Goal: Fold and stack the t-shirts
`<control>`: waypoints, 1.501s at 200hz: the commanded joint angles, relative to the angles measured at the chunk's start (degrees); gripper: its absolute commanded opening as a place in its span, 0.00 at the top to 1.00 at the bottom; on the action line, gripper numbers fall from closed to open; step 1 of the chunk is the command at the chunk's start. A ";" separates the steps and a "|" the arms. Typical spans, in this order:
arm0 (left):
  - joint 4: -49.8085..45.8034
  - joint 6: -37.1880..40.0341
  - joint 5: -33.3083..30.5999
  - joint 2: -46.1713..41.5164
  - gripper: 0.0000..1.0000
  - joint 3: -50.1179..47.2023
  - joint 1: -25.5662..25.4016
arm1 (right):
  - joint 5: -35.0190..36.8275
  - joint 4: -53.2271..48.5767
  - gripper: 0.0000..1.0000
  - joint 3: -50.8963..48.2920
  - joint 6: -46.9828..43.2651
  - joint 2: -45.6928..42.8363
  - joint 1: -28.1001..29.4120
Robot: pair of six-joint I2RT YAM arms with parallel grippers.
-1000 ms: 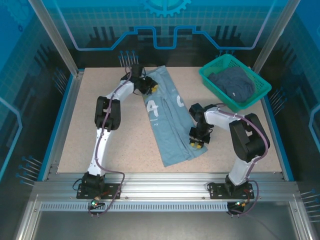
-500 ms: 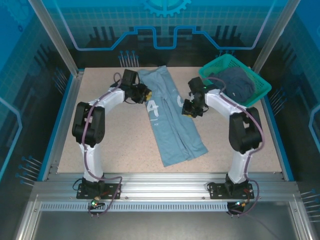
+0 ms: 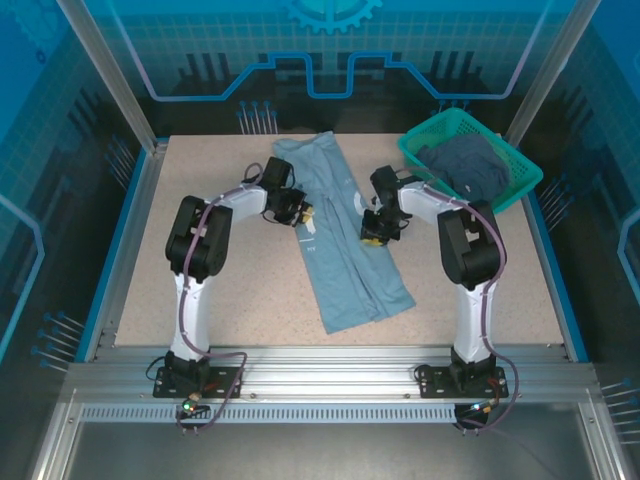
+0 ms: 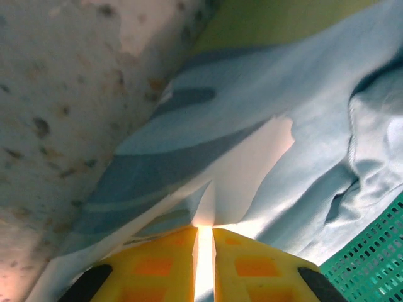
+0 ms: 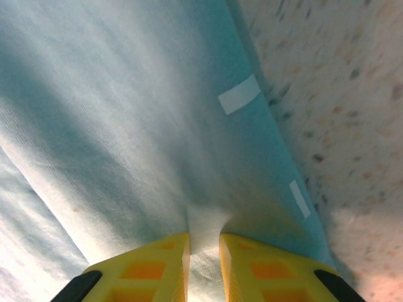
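Fold in hand on pale blue-grey cloth t-shirt with white lettering [image 3: 345,255], stretched as a long strip down mid-frame. Pinched at opposite edges by left gripper [image 3: 303,213] and right gripper [image 3: 372,232], fingers closed on cloth, seemingly to lift both sides evenly. Darker slate t-shirt [image 3: 470,168] heaped in teal plastic mesh basket [image 3: 505,142], upper right.

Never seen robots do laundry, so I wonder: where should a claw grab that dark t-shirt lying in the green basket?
Probably from straight above, pinching a raised wrinkle near the middle of the dark t-shirt. It lies crumpled in a heap inside the basket, whose mesh walls block a sideways approach, and no flat hem or sleeve edge stands out.
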 commanded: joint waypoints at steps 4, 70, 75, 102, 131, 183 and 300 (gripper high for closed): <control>-5.64 5.79 -1.74 2.60 0.84 2.15 4.09 | -2.88 -1.61 0.78 -3.93 6.08 0.08 4.10; -12.58 14.27 -1.22 0.58 0.80 11.29 8.14 | -4.22 0.62 0.76 -2.64 14.27 -2.25 6.57; -12.86 13.81 -1.50 -0.33 0.80 11.30 7.81 | -4.37 0.60 0.76 -2.77 14.53 -3.01 6.37; -13.50 9.82 -0.44 -2.54 0.78 12.15 6.18 | -5.89 2.17 0.75 -3.70 16.58 -5.90 4.68; -14.68 7.04 1.01 -2.00 0.78 12.51 4.72 | -7.58 4.48 0.75 -2.85 18.42 -5.63 3.35; -12.16 4.87 1.29 -6.89 0.80 1.72 1.23 | -5.54 3.55 0.76 8.99 14.65 1.48 2.95; -11.62 7.89 6.70 -31.69 0.75 -35.64 -4.83 | -7.48 -1.90 0.76 -8.08 7.84 -12.68 7.58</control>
